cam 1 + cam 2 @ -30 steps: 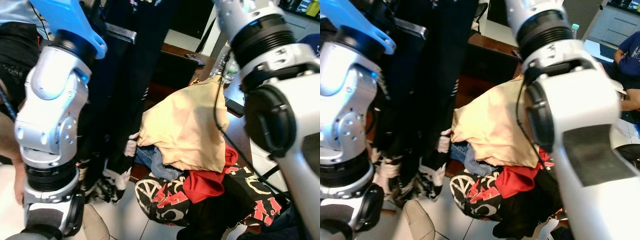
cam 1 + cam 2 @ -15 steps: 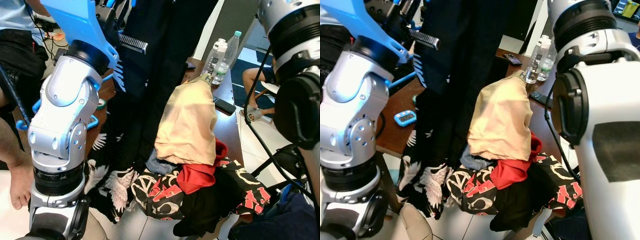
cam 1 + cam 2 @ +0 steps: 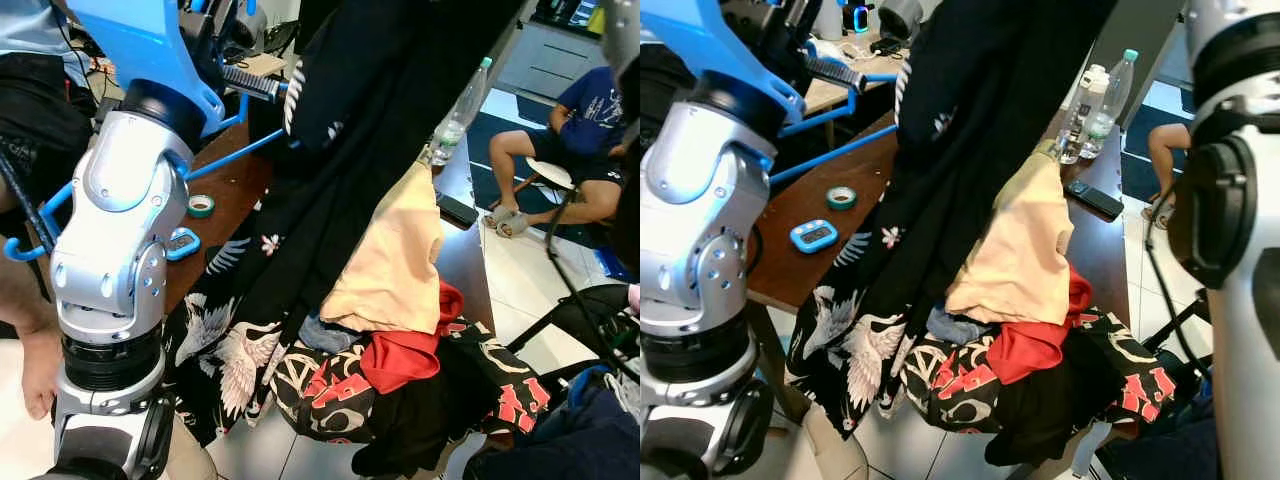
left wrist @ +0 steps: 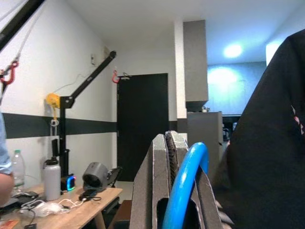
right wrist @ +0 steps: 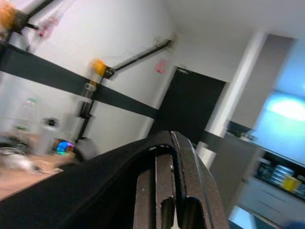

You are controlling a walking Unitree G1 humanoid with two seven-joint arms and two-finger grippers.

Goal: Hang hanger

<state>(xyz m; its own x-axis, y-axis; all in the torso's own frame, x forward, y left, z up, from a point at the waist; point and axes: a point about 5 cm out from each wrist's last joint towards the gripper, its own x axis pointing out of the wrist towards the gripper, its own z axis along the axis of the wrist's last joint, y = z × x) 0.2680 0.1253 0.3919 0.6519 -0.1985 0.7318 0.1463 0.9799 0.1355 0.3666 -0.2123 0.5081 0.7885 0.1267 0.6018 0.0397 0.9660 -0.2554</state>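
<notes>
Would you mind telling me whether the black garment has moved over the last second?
Yes. The black garment hung straight down left of the beige cloth; now its upper part slants rightward above that cloth, though the camera shifted too.

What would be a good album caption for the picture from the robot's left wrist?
Left gripper shut on a blue hanger, a black garment hanging alongside.

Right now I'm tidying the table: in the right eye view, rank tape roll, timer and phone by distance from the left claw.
Left claw, gripping the blue hanger, upper left.
1. Tape roll, table left.
2. Timer, beside it, nearer the edge.
3. Phone, right side.
</notes>
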